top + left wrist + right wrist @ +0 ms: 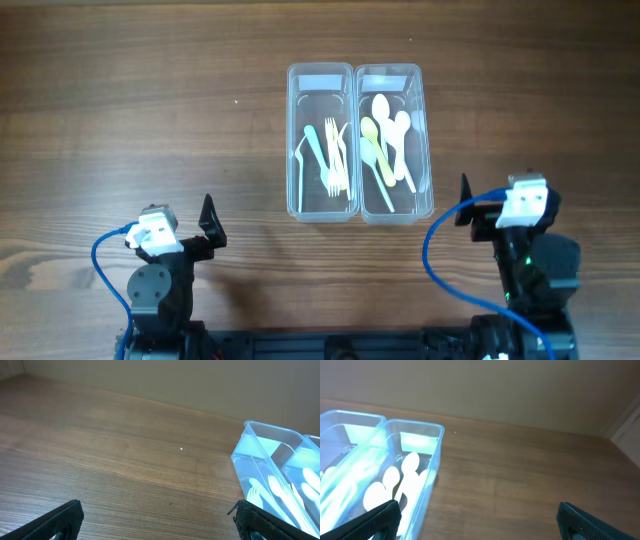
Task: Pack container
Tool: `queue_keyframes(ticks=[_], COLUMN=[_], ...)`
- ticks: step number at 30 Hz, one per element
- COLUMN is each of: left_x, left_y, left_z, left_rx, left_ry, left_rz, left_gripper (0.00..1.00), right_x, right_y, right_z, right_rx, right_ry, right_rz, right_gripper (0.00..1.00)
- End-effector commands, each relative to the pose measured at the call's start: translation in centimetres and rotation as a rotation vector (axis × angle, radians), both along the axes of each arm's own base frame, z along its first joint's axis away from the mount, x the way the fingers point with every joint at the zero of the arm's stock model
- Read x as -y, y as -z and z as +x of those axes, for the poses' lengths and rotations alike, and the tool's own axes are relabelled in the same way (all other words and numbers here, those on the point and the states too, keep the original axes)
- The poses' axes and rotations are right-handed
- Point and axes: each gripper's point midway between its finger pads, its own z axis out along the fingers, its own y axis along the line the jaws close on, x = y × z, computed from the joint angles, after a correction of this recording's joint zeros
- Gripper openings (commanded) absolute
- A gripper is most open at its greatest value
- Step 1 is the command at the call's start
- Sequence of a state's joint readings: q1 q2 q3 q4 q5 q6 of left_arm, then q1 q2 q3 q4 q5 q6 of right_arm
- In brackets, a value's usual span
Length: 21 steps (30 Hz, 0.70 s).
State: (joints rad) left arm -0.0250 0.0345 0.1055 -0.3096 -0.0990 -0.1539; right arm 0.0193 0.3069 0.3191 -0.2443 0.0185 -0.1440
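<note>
left gripper and right gripper both spread wide, holding nothing. containers with forks and spoons sit on the surface ahead, between them, side by side.

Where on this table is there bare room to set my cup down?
The wooden table is bare left of the fork container, right of the spoon container, and along the far edge behind both. The strip in front, between the left gripper and right gripper, is free too. Both containers are crowded with forks and spoons.
</note>
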Motion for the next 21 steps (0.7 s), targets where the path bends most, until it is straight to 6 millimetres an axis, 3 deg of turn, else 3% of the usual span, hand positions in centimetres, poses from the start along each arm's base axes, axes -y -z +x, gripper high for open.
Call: queue_keyframes(ticks=[1,7,13,18,21], left_x=[0.1,0.1,0.1,0.1,0.1], left_y=[0.2,0.2,0.2,0.2,0.2], left_z=[0.0,0.0,0.0,0.0,0.0], left_rx=[0.001,0.001,0.001,0.001,0.001], left_ry=[0.01,0.01,0.01,0.01,0.01], left_rz=[0.008,0.008,0.008,0.008,0.008], left_gripper=[1.0,1.0,1.0,1.0,1.0], right_x=[-0.4,-0.4,-0.1,1.7,1.7], right_y=[1.2,3.1,3.8,3.7,3.7], right_z=[-0.9,-1.4,-1.4,-1.4,-1.4], right_rx=[0.05,0.088,0.089,0.098,0.097], right_ry=[-0.026,-0.023,-0.01,0.063,0.065], right_rz=[-0.006,-0.005,-0.01,-0.012,-0.012], right_gripper=[1.0,1.0,1.0,1.0,1.0])
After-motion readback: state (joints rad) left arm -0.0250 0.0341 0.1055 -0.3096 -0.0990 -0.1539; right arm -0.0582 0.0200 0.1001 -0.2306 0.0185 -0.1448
